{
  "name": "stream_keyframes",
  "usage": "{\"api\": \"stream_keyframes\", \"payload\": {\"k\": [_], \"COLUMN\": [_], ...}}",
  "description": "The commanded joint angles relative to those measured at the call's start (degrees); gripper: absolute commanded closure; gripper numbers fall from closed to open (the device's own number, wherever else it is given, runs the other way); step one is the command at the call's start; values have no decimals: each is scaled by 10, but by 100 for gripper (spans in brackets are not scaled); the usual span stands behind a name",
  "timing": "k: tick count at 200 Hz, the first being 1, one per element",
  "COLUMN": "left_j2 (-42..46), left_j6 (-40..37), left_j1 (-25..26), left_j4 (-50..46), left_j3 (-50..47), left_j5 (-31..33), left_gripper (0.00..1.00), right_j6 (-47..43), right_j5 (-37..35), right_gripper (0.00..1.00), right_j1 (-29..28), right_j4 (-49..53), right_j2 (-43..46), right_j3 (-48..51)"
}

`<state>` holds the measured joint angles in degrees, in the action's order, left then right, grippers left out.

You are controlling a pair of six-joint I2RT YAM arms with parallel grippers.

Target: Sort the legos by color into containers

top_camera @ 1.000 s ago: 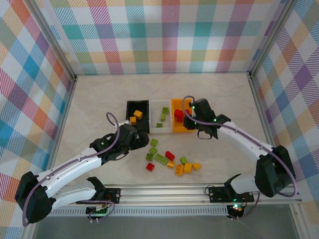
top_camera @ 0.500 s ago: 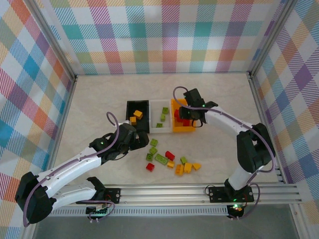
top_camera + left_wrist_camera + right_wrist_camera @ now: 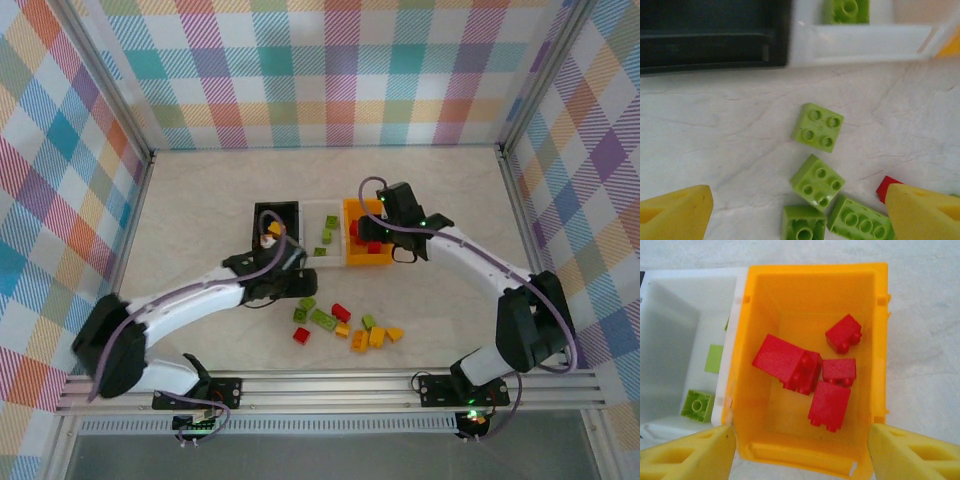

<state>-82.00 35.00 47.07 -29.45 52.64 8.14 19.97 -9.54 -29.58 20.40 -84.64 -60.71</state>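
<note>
My left pincer [image 3: 799, 215] hangs spread and empty over the loose green bricks [image 3: 817, 127] on the surface [image 3: 715, 125], near the white bin [image 3: 860, 42]. My right pincer [image 3: 800, 450] is spread too, holding nothing, above the orange bin [image 3: 760, 315] with its red bricks [image 3: 790, 362]. These bricks look light, hard and slick, so I'd pinch one across two flat opposite sides, below the studs.

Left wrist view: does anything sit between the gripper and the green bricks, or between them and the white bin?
Nothing visible. The green bricks lie on the table below the open left gripper, and only table separates the nearest from the white bin.
</note>
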Motion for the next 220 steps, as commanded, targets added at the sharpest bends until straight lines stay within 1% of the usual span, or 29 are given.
{"api": "stream_keyframes", "payload": {"k": [1, 28, 67, 107, 117, 130, 160, 173, 192, 220], "left_j2": [-74, -150, -204, -236, -238, -239, -238, -230, -193, -112], "left_j6": [-48, -67, -83, -90, -95, -103, -111, -109, -99, -76], "left_j1": [24, 27, 27, 27, 26, 27, 27, 28, 33, 35], "left_j4": [-25, -33, -34, -26, -22, -16, -13, -18, -22, -17], "left_j3": [50, 93, 112, 121, 122, 124, 124, 121, 109, 102], "left_j5": [35, 60, 85, 88, 86, 82, 79, 76, 72, 61], "left_gripper": [13, 16, 23, 38, 41, 49, 59, 65, 68, 68], "right_j6": [15, 13, 12, 9, 8, 8, 9, 9, 9, 14], "right_j5": [9, 1, -9, -13, -14, -15, -18, -20, -23, -25], "right_gripper": [29, 28, 28, 28, 28, 28, 28, 28, 28, 28], "right_j1": [0, 0, 1, 1, 1, 1, 1, 1, 1, 2], "right_j4": [-12, -12, -12, -12, -9, -9, -10, -10, -11, -16], "right_j2": [27, 51, 74, 87, 89, 91, 97, 101, 106, 116], "right_j3": [29, 50, 63, 66, 66, 68, 77, 79, 83, 93]}}
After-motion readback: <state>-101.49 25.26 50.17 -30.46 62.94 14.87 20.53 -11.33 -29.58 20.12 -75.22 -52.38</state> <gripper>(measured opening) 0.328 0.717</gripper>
